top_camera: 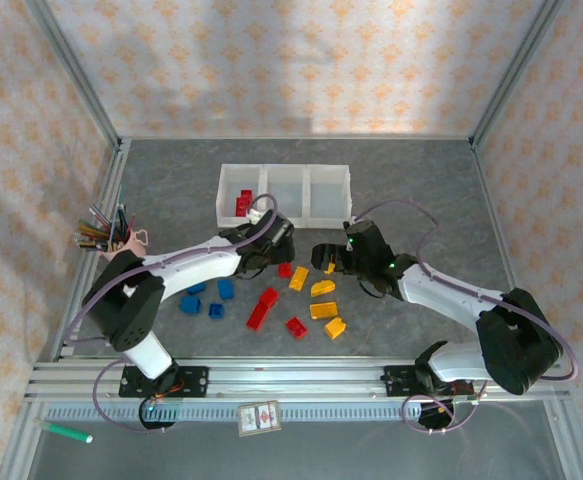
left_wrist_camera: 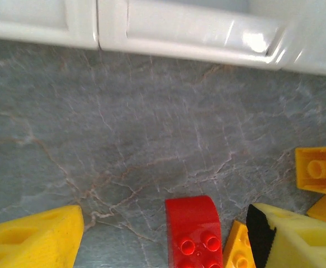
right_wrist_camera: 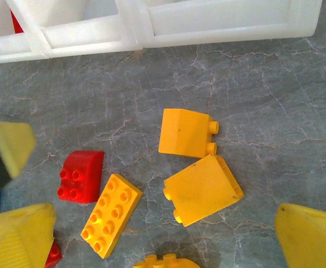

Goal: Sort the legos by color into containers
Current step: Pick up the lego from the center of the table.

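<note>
At left gripper (left_wrist_camera: pixel 164 215): open, red brick (left_wrist_camera: pixel 193 230) at 6 o'clock.
Right gripper (right_wrist_camera: pixel 165 215): open over orange bricks (right_wrist_camera: pixel 186 133).
Risk: we fear they collide, being close.

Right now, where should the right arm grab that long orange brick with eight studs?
Probably from straight above, pinching the long orange brick across its narrow width, on its two long flat sides. It lies flat, studs up, with bare table along its right long side; the red brick sits close against the left one.
</note>
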### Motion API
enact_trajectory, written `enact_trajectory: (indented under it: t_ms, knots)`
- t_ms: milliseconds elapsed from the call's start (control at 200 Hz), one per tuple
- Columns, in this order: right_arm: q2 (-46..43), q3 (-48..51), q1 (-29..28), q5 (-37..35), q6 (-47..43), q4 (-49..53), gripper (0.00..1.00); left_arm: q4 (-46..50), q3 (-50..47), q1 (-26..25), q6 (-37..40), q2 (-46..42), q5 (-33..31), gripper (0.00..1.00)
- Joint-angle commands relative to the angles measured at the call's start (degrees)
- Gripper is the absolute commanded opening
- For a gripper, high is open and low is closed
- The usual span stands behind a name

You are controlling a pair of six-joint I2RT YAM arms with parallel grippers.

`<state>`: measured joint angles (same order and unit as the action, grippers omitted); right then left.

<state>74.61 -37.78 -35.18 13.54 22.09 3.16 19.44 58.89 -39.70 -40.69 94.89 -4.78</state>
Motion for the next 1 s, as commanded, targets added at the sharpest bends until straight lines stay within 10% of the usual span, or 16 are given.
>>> enact_trajectory:
  t_ms: [0, 636, 996]
  knots:
    - [-0.1, 0.7, 0.5, -0.3, -1.4, -1.1, 1.00, -2.0, 1.4, -1.3, -1.9, 3.2, 1.0, 0.79]
    - [-0.9, 1.1, 1.0, -0.9, -1.1, -0.5, 1.00, -1.8, 0.0, -3.4, -1.1, 8.4, 1.2, 0.63]
    - [-0.1, -0.4, 1.0, -0.1, -1.4, 0.0, 1.00, -1.6, -1.6, -3.4, -0.7, 6.7, -0.6, 0.34]
